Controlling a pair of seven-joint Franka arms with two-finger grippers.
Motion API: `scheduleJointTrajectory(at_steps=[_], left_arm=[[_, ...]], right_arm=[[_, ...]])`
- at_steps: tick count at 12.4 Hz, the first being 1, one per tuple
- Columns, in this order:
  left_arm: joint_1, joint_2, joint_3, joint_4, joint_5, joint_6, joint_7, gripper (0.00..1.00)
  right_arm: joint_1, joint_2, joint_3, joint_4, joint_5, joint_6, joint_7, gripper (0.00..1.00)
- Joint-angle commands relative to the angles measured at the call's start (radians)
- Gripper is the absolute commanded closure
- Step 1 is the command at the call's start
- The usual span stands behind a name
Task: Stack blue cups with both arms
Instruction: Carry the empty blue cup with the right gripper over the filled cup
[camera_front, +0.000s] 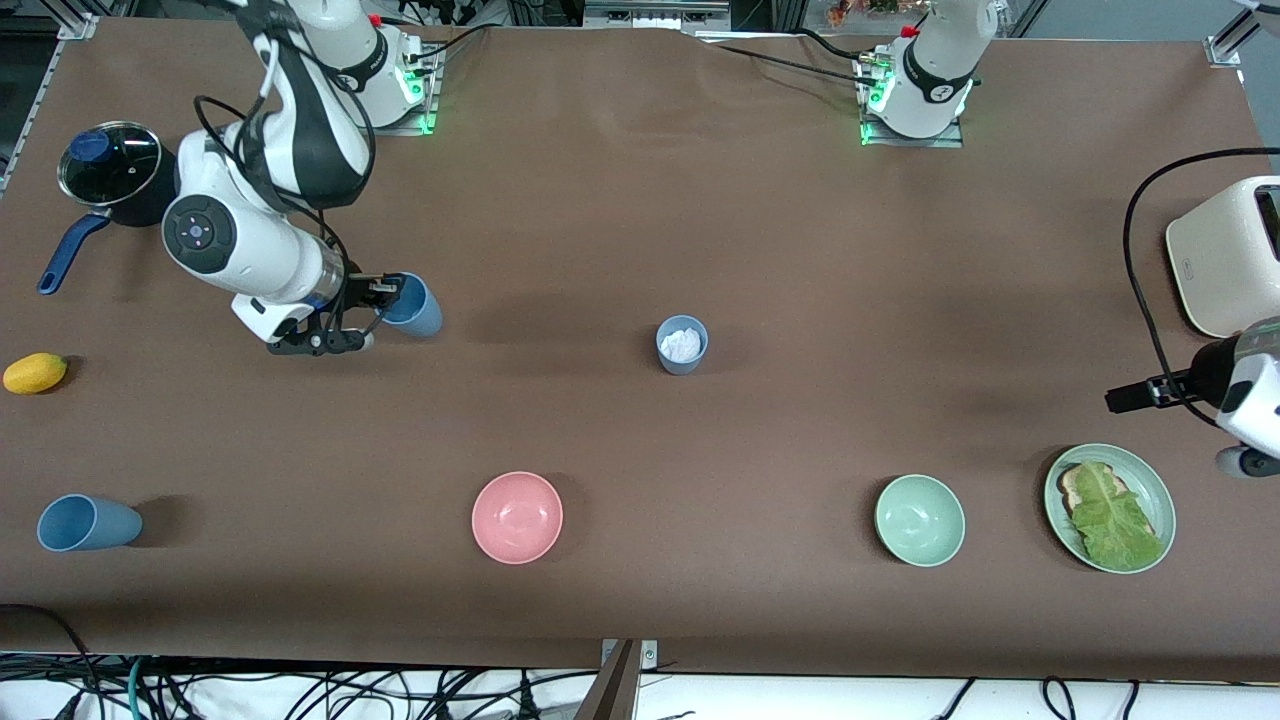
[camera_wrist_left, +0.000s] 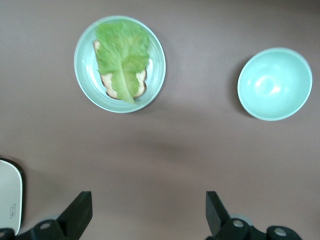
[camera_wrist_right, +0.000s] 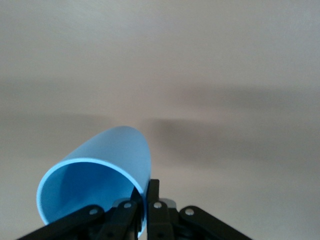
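My right gripper (camera_front: 385, 292) is shut on the rim of a blue cup (camera_front: 415, 308) and holds it tilted on its side over the table, toward the right arm's end. In the right wrist view one finger is inside the cup (camera_wrist_right: 100, 180) and one outside, where the gripper (camera_wrist_right: 145, 200) pinches the wall. A second blue cup (camera_front: 682, 345) stands upright mid-table with something white inside. A third blue cup (camera_front: 85, 522) lies on its side near the front camera at the right arm's end. My left gripper (camera_front: 1125, 398) (camera_wrist_left: 147, 215) is open and empty, over bare table near the plate.
A black pot with blue handle (camera_front: 110, 170) and a yellow fruit (camera_front: 35, 372) sit at the right arm's end. A pink bowl (camera_front: 517, 517), a green bowl (camera_front: 920, 520) (camera_wrist_left: 275, 84) and a plate (camera_front: 1160, 480) (camera_wrist_left: 82, 65) with lettuce line the near edge. A toaster (camera_front: 1225, 255) stands at the left arm's end.
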Motion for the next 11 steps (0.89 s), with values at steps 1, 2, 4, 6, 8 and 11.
scheduleJointTrajectory(at_steps=[1, 2, 4, 6, 8, 11], left_arm=[[-0.149, -0.225, 0.199, -0.3, -0.093, 0.241, 0.014, 0.0], [-0.201, -0.259, 0.237, -0.341, -0.095, 0.278, 0.014, 0.0], [-0.284, -0.319, 0.299, -0.346, -0.128, 0.277, 0.018, 0.0], [-0.294, -0.38, 0.304, -0.346, -0.171, 0.171, 0.021, 0.0], [-0.301, -0.39, 0.31, -0.335, -0.19, 0.099, 0.02, 0.0], [-0.33, -0.395, 0.311, -0.265, -0.207, -0.06, 0.024, 0.0]], right_arm=[[0.107, 0.048, 0.001, 0.188, 0.01, -0.097, 0.192, 1.0], [0.148, 0.067, 0.001, 0.234, 0.012, -0.102, 0.274, 1.0], [0.249, 0.152, 0.001, 0.355, 0.01, -0.102, 0.475, 1.0], [0.357, 0.266, 0.0, 0.513, 0.001, -0.1, 0.678, 1.0], [0.429, 0.385, -0.002, 0.684, -0.011, -0.099, 0.828, 1.0], [0.506, 0.5, -0.007, 0.866, -0.048, -0.088, 1.003, 1.0]])
